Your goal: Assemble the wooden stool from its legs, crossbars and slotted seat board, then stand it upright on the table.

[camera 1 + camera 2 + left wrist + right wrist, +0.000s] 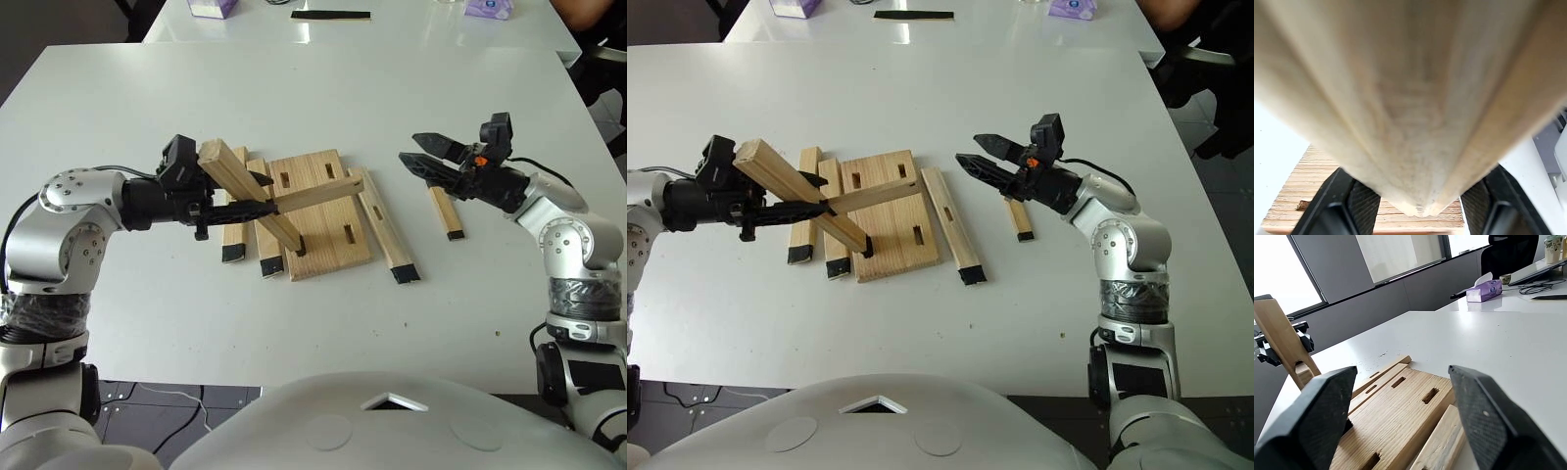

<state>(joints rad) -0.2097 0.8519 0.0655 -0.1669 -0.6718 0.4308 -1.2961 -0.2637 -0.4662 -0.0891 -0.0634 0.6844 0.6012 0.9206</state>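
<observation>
My left gripper is shut on a wooden leg that tilts over the slotted seat board, its black-tipped foot resting on the board. A crossbar sticks out from this leg toward the right. In the left wrist view the leg sits between the black fingers. Two more legs lie left of the board and another leg lies right of it. A short piece lies under my right gripper, which hovers open and empty above the table, right of the board.
The white table has free room in front of the parts and to the far side. A second table behind carries two purple tissue boxes and a black strip.
</observation>
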